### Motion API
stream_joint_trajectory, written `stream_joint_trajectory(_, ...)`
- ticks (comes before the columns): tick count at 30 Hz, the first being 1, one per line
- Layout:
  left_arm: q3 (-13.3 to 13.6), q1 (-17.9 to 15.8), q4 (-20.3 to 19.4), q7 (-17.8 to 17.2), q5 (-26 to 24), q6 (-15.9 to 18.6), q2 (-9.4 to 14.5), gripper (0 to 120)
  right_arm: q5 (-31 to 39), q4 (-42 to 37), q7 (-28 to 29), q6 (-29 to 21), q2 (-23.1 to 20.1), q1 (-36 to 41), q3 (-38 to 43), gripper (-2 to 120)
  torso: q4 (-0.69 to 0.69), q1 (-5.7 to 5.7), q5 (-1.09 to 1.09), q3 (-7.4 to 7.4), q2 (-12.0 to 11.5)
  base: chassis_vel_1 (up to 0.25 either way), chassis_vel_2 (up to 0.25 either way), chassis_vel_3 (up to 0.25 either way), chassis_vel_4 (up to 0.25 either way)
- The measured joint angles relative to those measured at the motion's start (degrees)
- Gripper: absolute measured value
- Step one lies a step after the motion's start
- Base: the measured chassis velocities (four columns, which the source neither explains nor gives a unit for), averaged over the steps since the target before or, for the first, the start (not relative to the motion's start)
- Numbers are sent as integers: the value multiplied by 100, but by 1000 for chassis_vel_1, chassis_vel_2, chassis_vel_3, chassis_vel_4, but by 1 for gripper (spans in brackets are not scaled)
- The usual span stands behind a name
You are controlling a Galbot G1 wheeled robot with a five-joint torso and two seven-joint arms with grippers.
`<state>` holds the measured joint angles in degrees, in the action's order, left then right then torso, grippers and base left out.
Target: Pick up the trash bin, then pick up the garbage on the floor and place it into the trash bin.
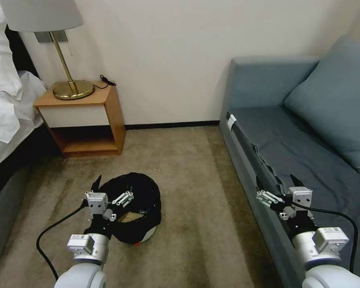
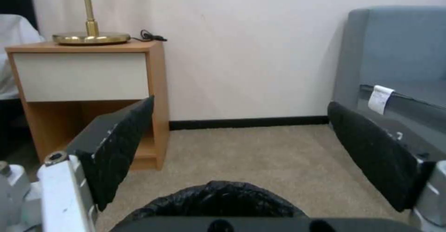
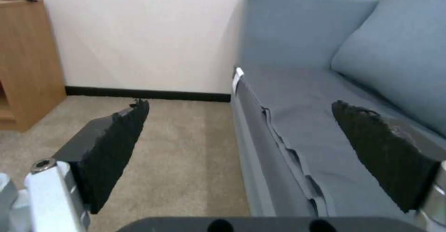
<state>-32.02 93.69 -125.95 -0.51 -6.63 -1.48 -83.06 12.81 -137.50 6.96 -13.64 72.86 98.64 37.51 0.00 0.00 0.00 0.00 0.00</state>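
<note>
The trash bin (image 1: pixel 146 234), white with a black bag (image 1: pixel 142 190) folded over its rim, stands on the carpet in front of me, left of centre. Inside it lies a brown crumpled piece of garbage (image 1: pixel 129 217), and a small red bit (image 1: pixel 137 243) shows at the bin's near base. My left gripper (image 1: pixel 111 189) hangs open just above the bin's left rim with nothing between its fingers; the left wrist view has the bag (image 2: pixel 218 197) below the open left gripper (image 2: pixel 240 103). My right gripper (image 1: pixel 277 182) is open over the sofa's front edge, as the right wrist view shows (image 3: pixel 240 103).
A wooden nightstand (image 1: pixel 88 120) with a brass lamp (image 1: pixel 72 89) stands against the back wall at the left, beside a bed with white sheets (image 1: pixel 4 104). A grey-blue sofa (image 1: pixel 276 132) with a cushion (image 1: pixel 336 104) fills the right. Bare carpet (image 1: pixel 196 192) lies between them.
</note>
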Motion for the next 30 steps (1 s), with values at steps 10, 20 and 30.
stream_joint_trajectory(10,0,-3,4,-4,-6,4,2,100,3,0,0,0,-3,-1,0,100,0,0,0,0,0,0,0,0,0)
stream_joint_trajectory(20,-1,-4,6,-5,-9,8,3,100,7,-1,2,0,-3,-1,1,100,0,0,0,0,0,0,0,0,0)
stream_joint_trajectory(30,-1,-4,7,-5,-10,10,3,100,8,-4,4,-2,-3,-2,1,100,0,0,0,0,0,0,0,0,0)
